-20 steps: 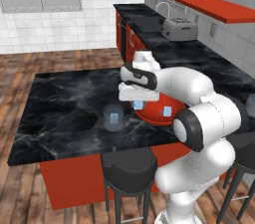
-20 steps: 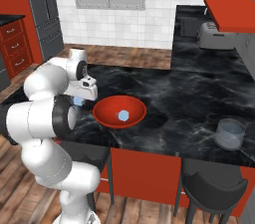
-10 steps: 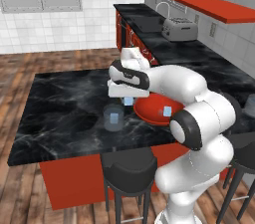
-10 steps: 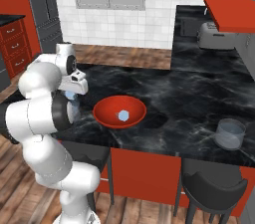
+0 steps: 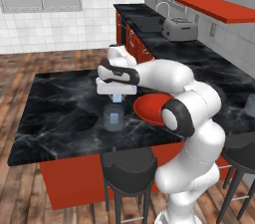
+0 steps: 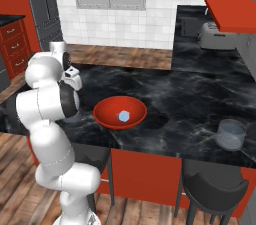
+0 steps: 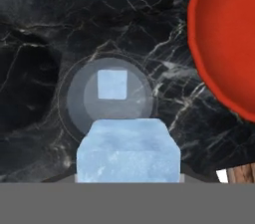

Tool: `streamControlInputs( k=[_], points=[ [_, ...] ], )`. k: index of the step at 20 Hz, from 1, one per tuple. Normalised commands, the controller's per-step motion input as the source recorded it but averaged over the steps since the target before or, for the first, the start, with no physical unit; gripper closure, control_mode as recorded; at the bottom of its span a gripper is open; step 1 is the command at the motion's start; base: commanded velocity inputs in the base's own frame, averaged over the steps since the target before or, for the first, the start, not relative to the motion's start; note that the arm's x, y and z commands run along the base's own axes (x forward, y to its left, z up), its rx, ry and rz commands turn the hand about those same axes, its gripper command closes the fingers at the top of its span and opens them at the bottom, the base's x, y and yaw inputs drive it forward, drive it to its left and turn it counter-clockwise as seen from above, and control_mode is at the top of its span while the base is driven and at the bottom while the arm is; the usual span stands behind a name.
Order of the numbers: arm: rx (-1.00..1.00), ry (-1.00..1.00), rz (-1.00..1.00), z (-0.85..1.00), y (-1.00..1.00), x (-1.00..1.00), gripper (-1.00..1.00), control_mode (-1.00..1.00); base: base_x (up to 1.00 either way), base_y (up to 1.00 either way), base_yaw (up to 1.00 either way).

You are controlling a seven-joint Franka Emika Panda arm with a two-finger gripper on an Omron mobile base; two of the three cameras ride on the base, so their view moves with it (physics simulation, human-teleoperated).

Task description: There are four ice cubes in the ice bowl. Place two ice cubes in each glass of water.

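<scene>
Black marble makes up the island surface (image 5: 60, 98), veined with white, with red panels under its near edge and two dark stools (image 5: 129, 173) tucked below. Beyond it, a second dark counter runs along the wall and carries a silver toaster (image 5: 179, 29), with a red shelf (image 5: 214, 5) above.

Next in size is the white arm (image 5: 169, 76), which reaches out low across the surface from the near edge. Its hand hangs directly over one glass of water (image 5: 114, 119).

Then comes the ice bowl (image 6: 120, 112), glossy red, sitting close to the near edge of the surface, just beside that glass and on the arm's right. In the right base view one ice cube (image 6: 123, 116) lies in the middle of it.

The glass under the hand stands upright on the marble, apart from the bowl's rim. From the hand view I can see straight down into it, and an ice cube already in the glass (image 7: 112, 84) rests at its bottom. The other glass (image 6: 231, 134) stands well apart, toward the far right end of the surface near the front edge.

Smallest of all, a pale-blue held ice cube (image 7: 128, 151) is clamped between the fingers (image 5: 117, 98), poised above the mouth of the glass and not touching it. The fingers are clenched on that cube, their tips mostly hidden behind it.
</scene>
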Motion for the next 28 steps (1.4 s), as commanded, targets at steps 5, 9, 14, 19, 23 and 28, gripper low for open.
streamControlInputs(
  k=[5,9,14,19,23,28],
  points=[
    [0.0,0.04,-0.1,-0.13,0.0,0.5,1.0,-1.0,0.0,0.0,0.0],
    [0.0,0.0,-0.07,-0.05,0.02,0.18,1.0,-1.0,0.0,0.0,0.0],
    [0.0,0.0,-0.06,-0.11,0.12,-0.1,1.0,-1.0,0.0,0.0,0.0],
    [0.0,0.0,-0.06,-0.43,0.04,-0.19,1.0,-1.0,0.0,0.0,0.0],
    [0.0,0.0,-0.07,-0.38,0.0,0.0,1.0,-1.0,0.0,0.0,0.0],
    [0.0,0.0,-0.07,-0.21,0.0,0.0,1.0,-1.0,0.0,0.0,0.0]
  ],
)
